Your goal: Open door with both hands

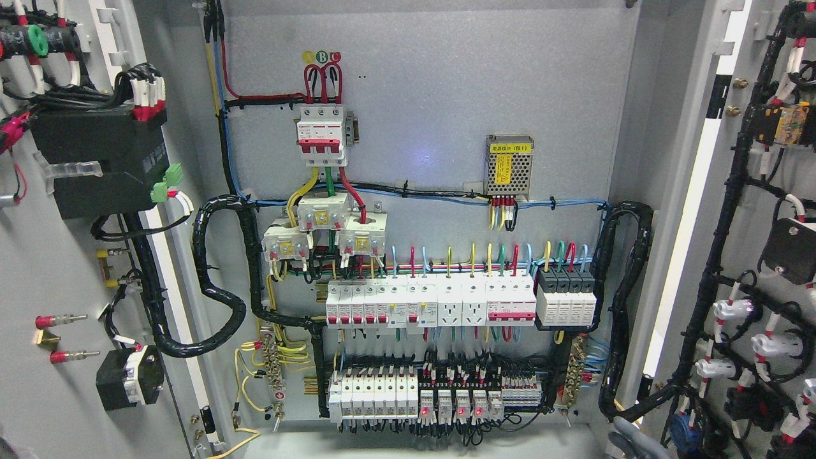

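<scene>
Inside cabinet, breakers [430, 306] and wiring fully exposed. Left door [70, 255] and right door [752, 255] both swung wide: task looks done. Right hand [628, 440] at right door's bottom edge; grip cannot tell. Left hand out of view.

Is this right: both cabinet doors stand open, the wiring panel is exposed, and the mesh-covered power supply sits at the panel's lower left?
Not quite. The head view shows the left door and right door swung open and the panel exposed, but the mesh-covered power supply sits at the panel's upper right, above the row of breakers.
</scene>
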